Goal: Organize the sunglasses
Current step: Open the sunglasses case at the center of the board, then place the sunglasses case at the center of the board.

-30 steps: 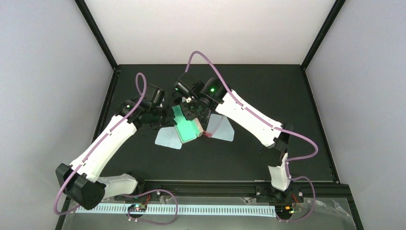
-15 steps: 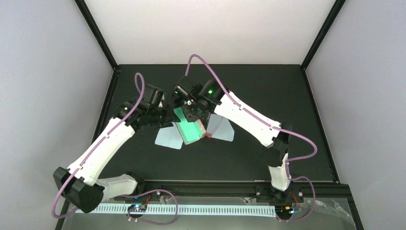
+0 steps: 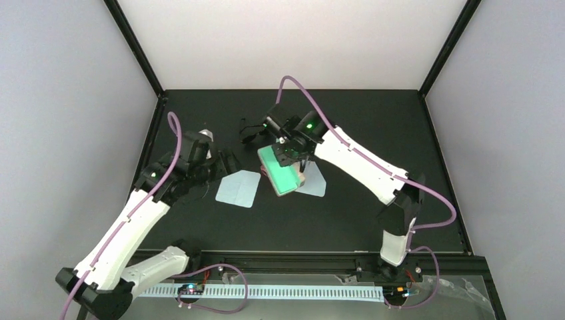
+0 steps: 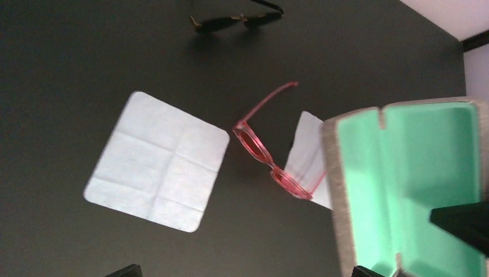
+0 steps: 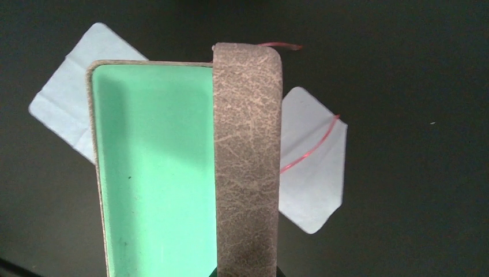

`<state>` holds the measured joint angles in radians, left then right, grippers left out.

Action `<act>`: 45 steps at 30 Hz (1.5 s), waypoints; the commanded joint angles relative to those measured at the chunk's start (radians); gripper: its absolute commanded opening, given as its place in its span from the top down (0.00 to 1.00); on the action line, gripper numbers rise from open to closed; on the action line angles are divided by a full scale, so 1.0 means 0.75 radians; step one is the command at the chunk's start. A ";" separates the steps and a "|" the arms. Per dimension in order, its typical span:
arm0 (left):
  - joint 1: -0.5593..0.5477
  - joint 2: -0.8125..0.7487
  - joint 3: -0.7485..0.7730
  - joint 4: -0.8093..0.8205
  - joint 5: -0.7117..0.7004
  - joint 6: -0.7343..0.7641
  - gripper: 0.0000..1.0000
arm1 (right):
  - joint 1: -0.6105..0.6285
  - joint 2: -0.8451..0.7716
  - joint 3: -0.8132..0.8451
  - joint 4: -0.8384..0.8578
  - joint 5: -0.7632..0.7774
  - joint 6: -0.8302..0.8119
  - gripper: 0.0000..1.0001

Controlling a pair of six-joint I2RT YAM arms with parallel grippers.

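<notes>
The red-framed sunglasses (image 4: 270, 157) lie on the black table with their arms unfolded, one lens end resting on a white cloth (image 4: 308, 158). Beside them an open glasses case (image 3: 283, 172), brown outside with a green lining (image 5: 155, 167), hangs over that cloth. My right gripper (image 3: 291, 152) is shut on the case's brown flap (image 5: 248, 156). From the right wrist view only the thin red arms (image 5: 311, 151) of the sunglasses show past the case. My left gripper (image 3: 225, 162) stands open and empty to the left of the case, its fingertips (image 4: 124, 270) spread wide.
A second white cloth (image 3: 238, 189) lies flat left of the case. A black dark-lensed pair of glasses (image 3: 253, 130) sits further back on the table. The table's left edge rail (image 3: 150, 157) runs close behind the left arm.
The left gripper opened, let go of the case and drew back to the left. The right arm carried the open case a little to the right.
</notes>
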<state>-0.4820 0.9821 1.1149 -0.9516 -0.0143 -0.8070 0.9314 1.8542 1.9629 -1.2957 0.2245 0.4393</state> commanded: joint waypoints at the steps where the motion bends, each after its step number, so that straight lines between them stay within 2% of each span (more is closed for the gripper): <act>1: 0.011 -0.121 -0.055 -0.018 -0.181 0.192 0.02 | -0.086 -0.120 -0.116 0.161 0.047 -0.152 0.99; 12: 0.011 -0.387 -0.228 0.060 -0.244 0.536 0.01 | -0.329 -0.191 -0.384 0.457 0.092 -0.475 0.99; 18: 0.011 -0.481 -0.331 0.118 -0.295 0.554 0.01 | -0.350 -0.269 -0.660 0.771 0.242 -0.603 0.99; 21: 0.011 -0.501 -0.382 0.147 -0.288 0.557 0.01 | -0.370 -0.263 -0.722 0.873 0.268 -0.689 0.99; 27: 0.011 -0.509 -0.447 0.177 -0.366 0.528 0.01 | -0.502 -0.157 -0.668 0.846 0.225 -0.723 0.99; 33: 0.012 -0.587 -0.483 0.202 -0.402 0.531 0.01 | -0.634 -0.109 -0.719 0.852 0.145 -0.756 0.99; 45: 0.011 -0.614 -0.494 0.207 -0.410 0.532 0.01 | -0.697 0.006 -0.787 0.821 0.022 -0.768 0.99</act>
<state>-0.4789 0.5182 0.7433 -0.8162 -0.2962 -0.4187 0.4202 1.8446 1.3891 -0.6930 0.2737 -0.1310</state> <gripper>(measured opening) 0.987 0.146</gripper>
